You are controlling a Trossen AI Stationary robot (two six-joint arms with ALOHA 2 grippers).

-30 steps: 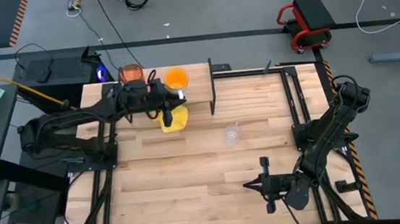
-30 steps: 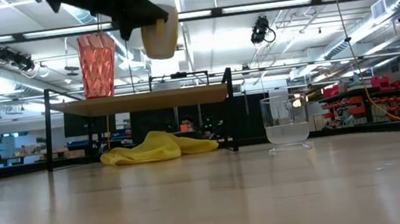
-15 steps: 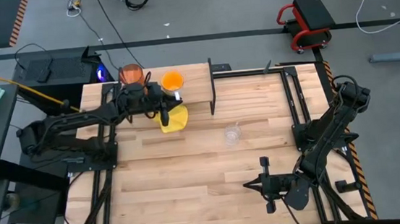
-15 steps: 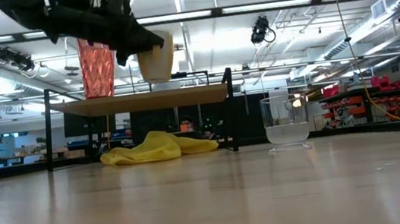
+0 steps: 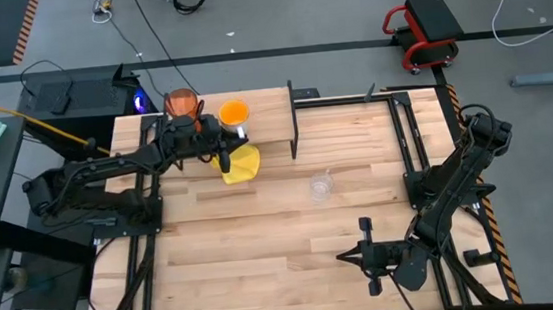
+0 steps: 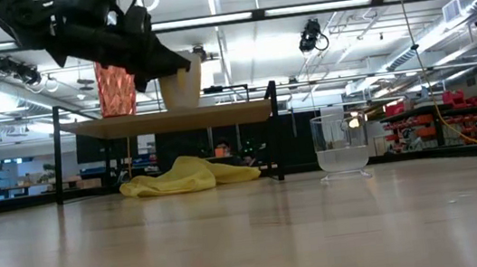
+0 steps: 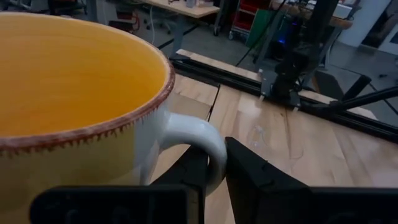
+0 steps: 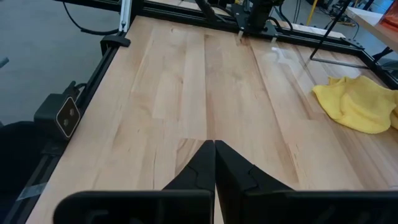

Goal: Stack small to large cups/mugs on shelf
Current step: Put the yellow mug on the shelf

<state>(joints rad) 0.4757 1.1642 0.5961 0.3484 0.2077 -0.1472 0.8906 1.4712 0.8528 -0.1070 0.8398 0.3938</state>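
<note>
Clamped on the white handle, the left gripper carries the orange-glazed ceramic mug low over the light-wood, black-legged shelf, just beside the tall translucent orange-red tumbler. Stiff, weighty and breakable, the mug probably wants that handle hold and a soft landing. The right gripper waits pinched empty near the table's front. Farther off, the small clear cup looks light and slick; grip its wall.
</note>
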